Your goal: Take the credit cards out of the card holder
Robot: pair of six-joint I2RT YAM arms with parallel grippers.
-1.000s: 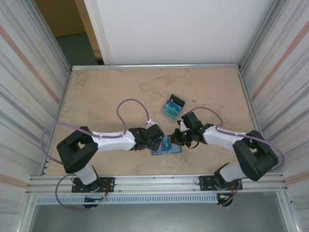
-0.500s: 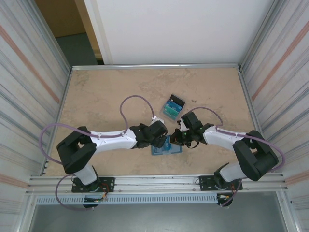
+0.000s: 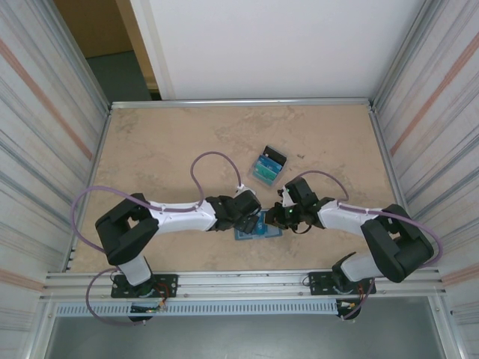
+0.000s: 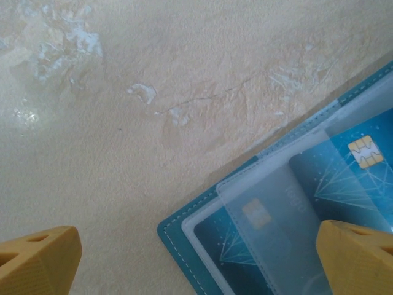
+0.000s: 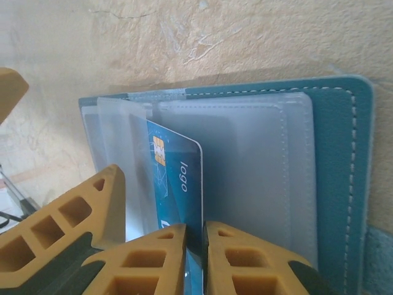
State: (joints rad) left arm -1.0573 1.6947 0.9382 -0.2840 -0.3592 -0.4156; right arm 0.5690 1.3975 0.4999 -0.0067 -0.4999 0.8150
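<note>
The card holder (image 3: pixel 260 232) lies open on the table near the front, teal-blue with pale stitching (image 5: pixel 336 160) and clear plastic sleeves. My left gripper (image 3: pixel 252 215) hangs open over its left corner (image 4: pixel 178 236), fingers (image 4: pixel 40 261) wide apart; two blue credit cards (image 4: pixel 353 178) sit in sleeves below it. My right gripper (image 3: pixel 277 218) comes in from the right. In the right wrist view its jaws (image 5: pixel 195 236) are shut on the edge of a blue chip credit card (image 5: pixel 175 175) standing up out of a sleeve.
A small stack of loose cards (image 3: pixel 267 166) in teal, blue and black lies behind the holder. Purple cables (image 3: pixel 213 164) loop above both arms. Metal rails (image 3: pixel 239 283) edge the table at the front, and ribbed walls stand close on both sides.
My left gripper has slid right, onto the holder's left side. The right wrist has shifted slightly toward the front.
</note>
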